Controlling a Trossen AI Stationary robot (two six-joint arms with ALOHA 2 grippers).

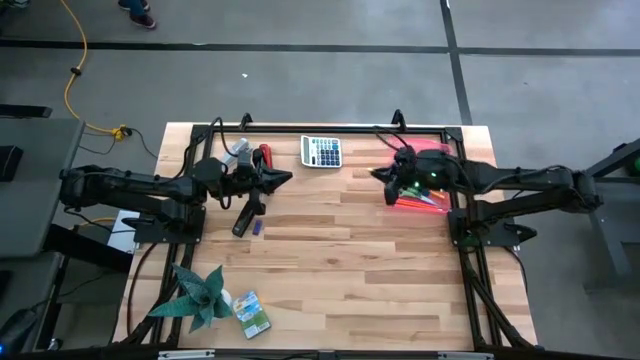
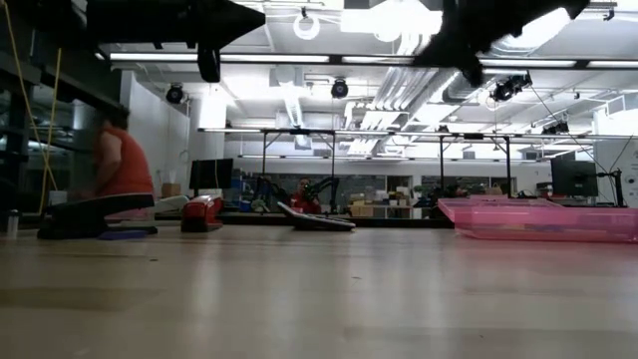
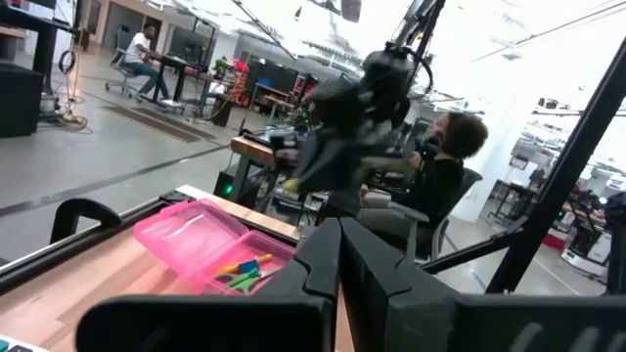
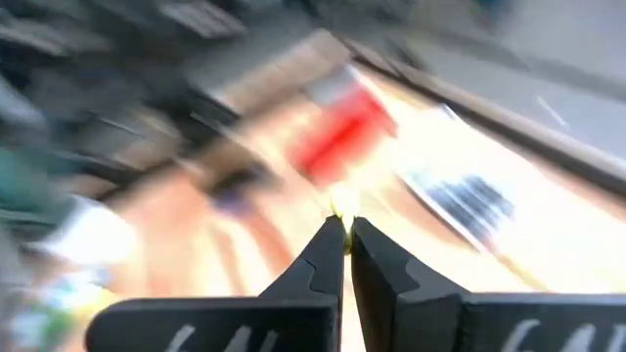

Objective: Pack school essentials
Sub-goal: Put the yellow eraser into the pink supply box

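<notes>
Pink pencil case [image 1: 432,182] sits at the right rear of the table, lid open, with coloured sticks [image 1: 418,200] already lying in it, their long axes roughly across the table. The right gripper [image 1: 382,176] hangs above the table at the case's inner edge; its wrist view shows the two fingers drawn together with only a sliver between them and a thin yellow stick held. The left gripper [image 1: 283,179] hovers over the left rear of the table, beside the red stapler [image 1: 266,156], and its wrist view shows its fingers closed as well, empty.

Items outside the case: a small blue eraser [image 1: 255,229] just beside a dark object [image 1: 246,216] on the left half, and the green-yellow crayon box [image 1: 251,312] near the front edge, next to the green plant [image 1: 197,296]. Both lie well apart from the right gripper; the left arm is judged the nearer, the eraser lying toward the front from its jaws. The calculator [image 1: 322,151] rests at the rear edge between the arms. The central boards offer unobstructed travel toward the case.
</notes>
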